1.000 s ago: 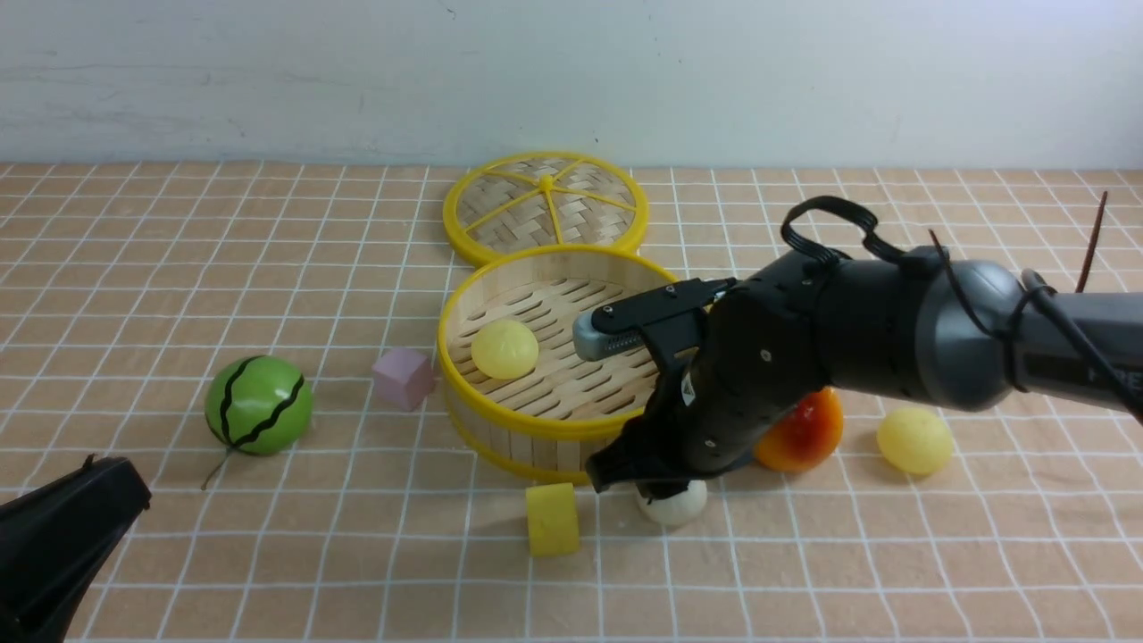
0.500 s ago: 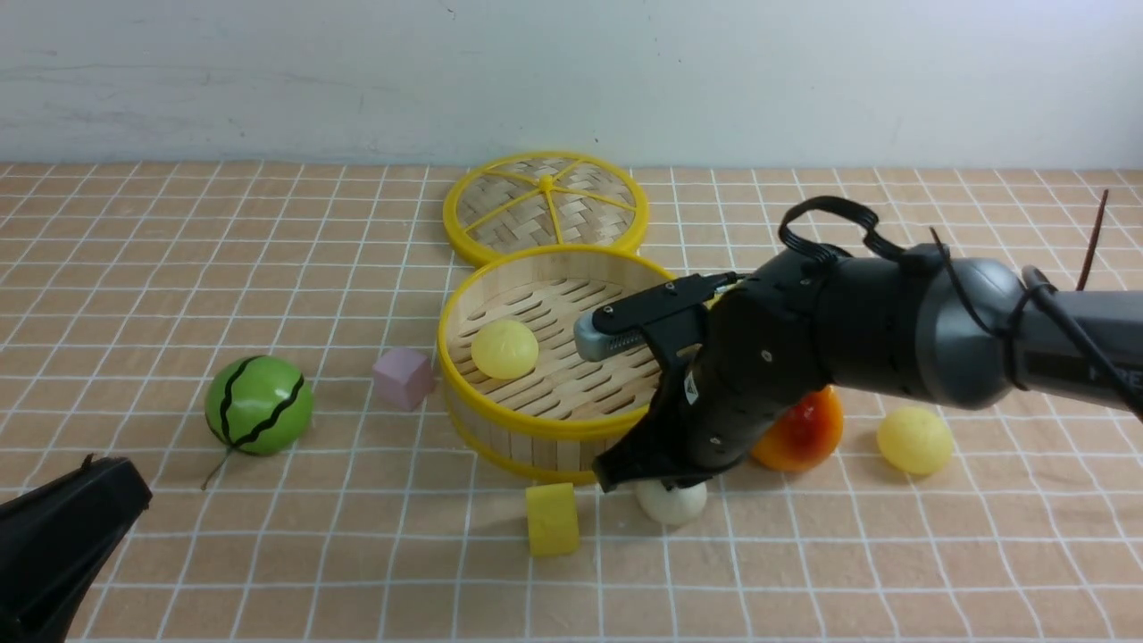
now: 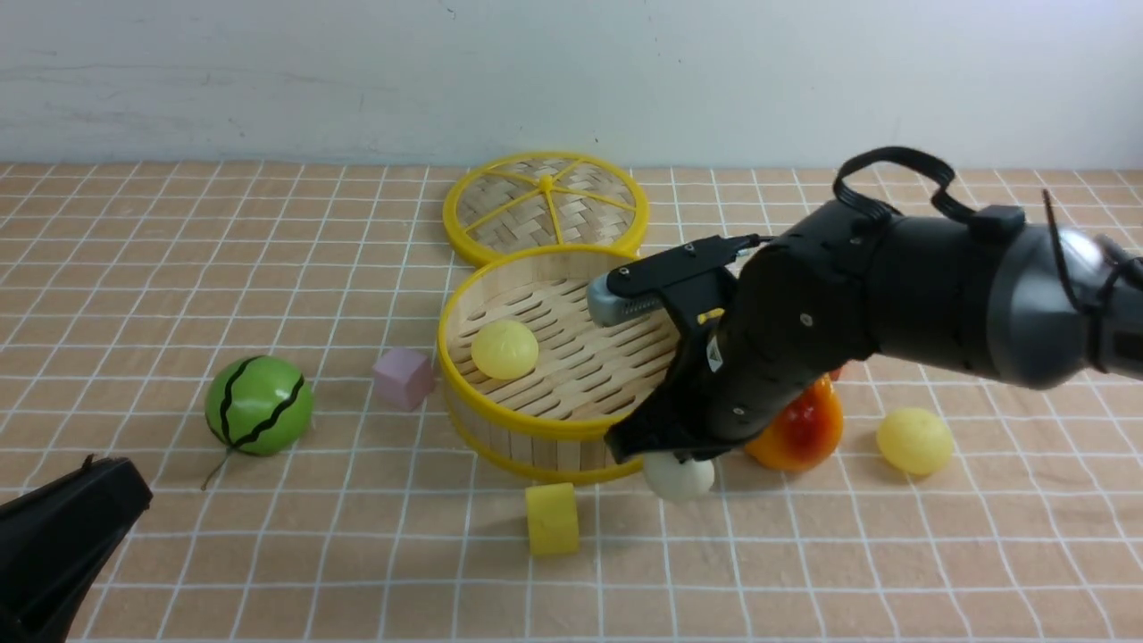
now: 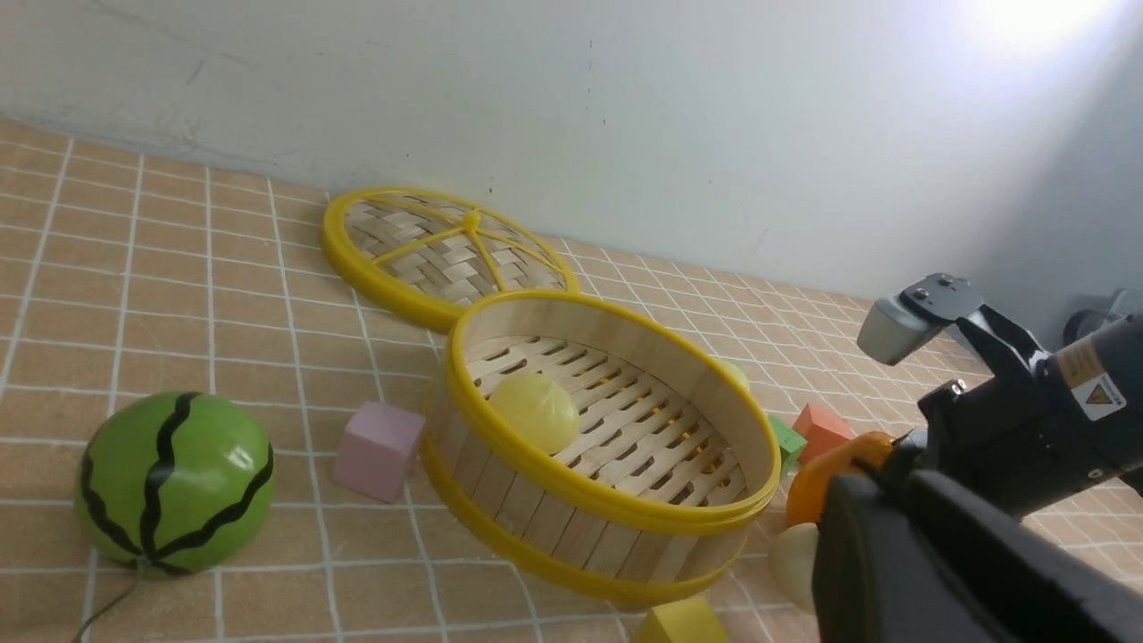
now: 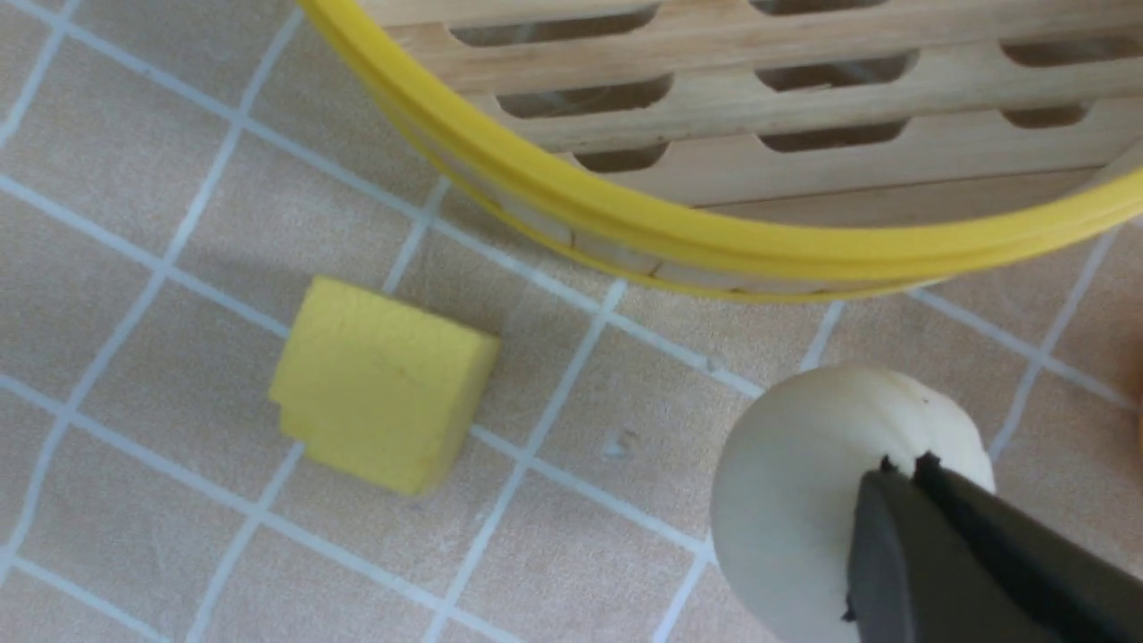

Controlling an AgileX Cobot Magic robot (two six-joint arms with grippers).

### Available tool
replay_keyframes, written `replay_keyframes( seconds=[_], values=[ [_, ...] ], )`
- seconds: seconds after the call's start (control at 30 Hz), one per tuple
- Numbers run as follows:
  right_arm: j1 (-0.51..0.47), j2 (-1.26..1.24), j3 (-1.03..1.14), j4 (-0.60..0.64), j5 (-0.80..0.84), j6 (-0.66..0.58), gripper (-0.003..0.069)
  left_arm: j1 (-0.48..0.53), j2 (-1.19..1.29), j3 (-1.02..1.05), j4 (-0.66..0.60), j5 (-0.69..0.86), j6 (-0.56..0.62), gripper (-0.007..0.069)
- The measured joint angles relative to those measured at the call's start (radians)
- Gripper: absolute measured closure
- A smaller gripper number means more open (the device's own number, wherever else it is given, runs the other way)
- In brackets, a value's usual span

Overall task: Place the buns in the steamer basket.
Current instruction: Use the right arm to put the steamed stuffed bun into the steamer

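1. Right arm: it reaches in from the right and stands low over the tiled surface (image 3: 179,268), just in front of the steamer basket (image 3: 536,421). In the right wrist view the right fingers (image 5: 893,554) are drawn fully together, pinching the crown of the off-white bun (image 5: 804,482). From the front that bun (image 3: 680,476) hangs directly beneath the wrist, just outside the basket's near rim. I cannot confirm whether it is clear of the surface.

2. Left arm: the left fingers (image 3: 62,527) sit at the near left corner, well apart from all the items. They show as a dark mass in both views, and they are nearly closed.

3. Basket contents: one pale yellow bun (image 3: 504,349) lies on the slatted floor, toward the left side.

4. Outside the basket: a second yellow bun (image 3: 913,440) rests on the surface to the right, just beyond the orange pear (image 3: 804,430). The arm partly covers the pear.

5. Other items:
- The yellow block (image 3: 552,518) is near the front of the basket, left of the held bun.
- The pink cube (image 3: 404,377) is just beside the basket's left wall.
- The watermelon ball (image 3: 259,404) is further left.
- The woven lid (image 3: 545,207) lies flat behind the basket, its rim close to the basket's.
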Motion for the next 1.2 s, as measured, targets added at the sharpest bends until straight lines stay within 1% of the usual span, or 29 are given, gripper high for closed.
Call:
replay_keyframes(
  seconds=[0.17, 0.3, 0.43, 0.63, 0.87, 0.97, 1.0, 1.1, 1.13, 1.17, 1.2],
  values=[
    [0.0, -0.078, -0.027, 0.047, -0.001, -0.036, 0.0672, 0.0, 0.0, 0.003, 0.0, 0.0, 0.0, 0.0586],
    [0.0, -0.073, -0.089, 0.055, -0.027, -0.065, 0.0672, 0.0, 0.0, 0.003, 0.0, 0.0, 0.0, 0.0585],
    [0.0, -0.032, -0.16, 0.051, -0.049, -0.071, 0.0671, 0.0, 0.0, 0.003, 0.0, 0.0, 0.0, 0.0582],
    [0.0, 0.126, -0.273, 0.01, -0.096, -0.072, 0.0669, 0.0, 0.0, 0.003, 0.0, 0.0, 0.0, 0.0575],
    [0.0, 0.246, -0.309, 0.002, -0.138, -0.073, 0.0652, 0.0, 0.0, 0.003, 0.0, 0.001, 0.0, 0.0572],
    [0.0, 0.255, -0.31, 0.002, -0.138, -0.073, 0.0607, 0.0, 0.0, 0.003, 0.0, 0.001, 0.0, 0.057],
    [0.0, 0.255, -0.311, 0.002, -0.138, -0.073, 0.0603, 0.0, 0.0, 0.003, 0.0, 0.001, 0.0, 0.057],
    [0.0, 0.244, -0.313, 0.004, -0.137, -0.072, 0.0499, 0.0, 0.0, 0.003, 0.0, 0.001, 0.0, 0.0568],
    [0.0, 0.242, -0.313, 0.004, -0.136, -0.072, 0.0493, 0.0, 0.0, 0.003, 0.0, 0.001, 0.0, 0.0568],
    [0.0, 0.221, -0.313, 0.008, -0.127, -0.072, 0.0445, 0.0, 0.0, 0.003, 0.0, 0.001, 0.0, 0.0567],
    [0.0, 0.202, -0.313, 0.009, -0.112, -0.072, 0.0412, 0.0, 0.0, 0.003, -0.001, 0.001, 0.0, 0.0567]
  ],
)
